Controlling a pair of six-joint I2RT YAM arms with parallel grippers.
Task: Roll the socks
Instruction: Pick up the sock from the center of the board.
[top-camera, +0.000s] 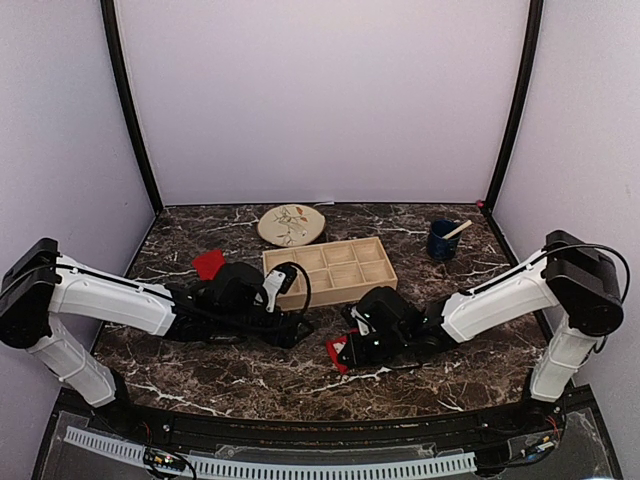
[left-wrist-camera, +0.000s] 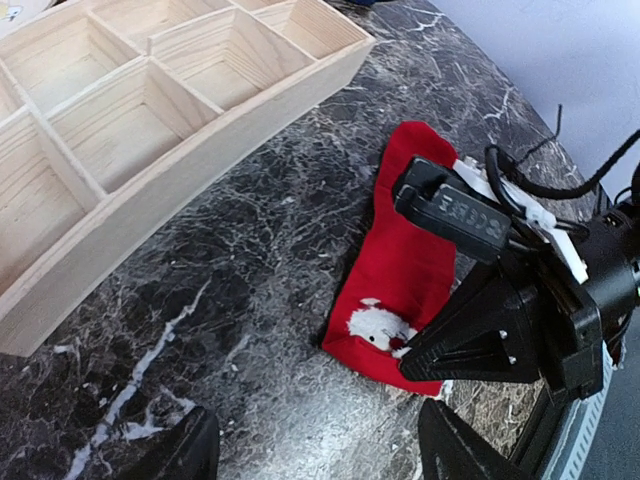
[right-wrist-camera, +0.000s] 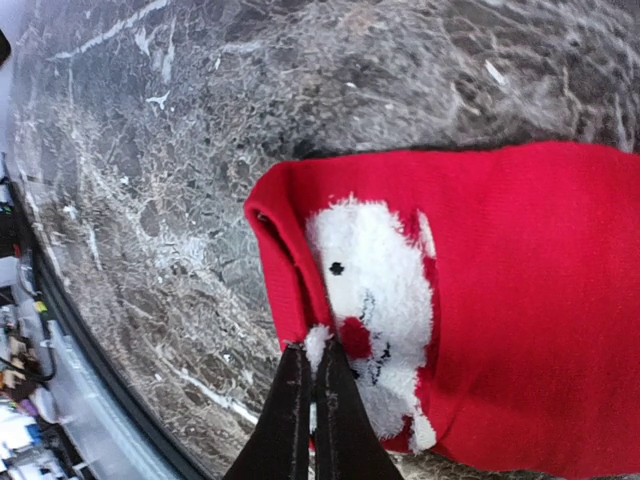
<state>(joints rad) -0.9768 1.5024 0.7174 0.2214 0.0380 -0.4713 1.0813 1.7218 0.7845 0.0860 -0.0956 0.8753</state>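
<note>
One bright red sock (top-camera: 340, 353) lies flat on the marble in front of the tray. A white fluffy face is stitched near its end (right-wrist-camera: 370, 290). My right gripper (right-wrist-camera: 313, 365) is shut on that end's edge, pinching red fabric and white fluff between its fingertips. In the left wrist view the same sock (left-wrist-camera: 415, 265) lies partly under the right arm's black gripper body. My left gripper (left-wrist-camera: 315, 450) stands open just left of the sock, nothing between its fingers (left-wrist-camera: 185, 450). A second red sock (top-camera: 208, 263) lies left of the tray, behind the left arm.
A wooden tray (top-camera: 375, 283) with several empty compartments sits mid-table, close behind both grippers. Behind it lies a round patterned plate (top-camera: 292, 225). A dark blue cup (top-camera: 441, 242) with a stick in it stands at the back right. The table's front edge is near the sock.
</note>
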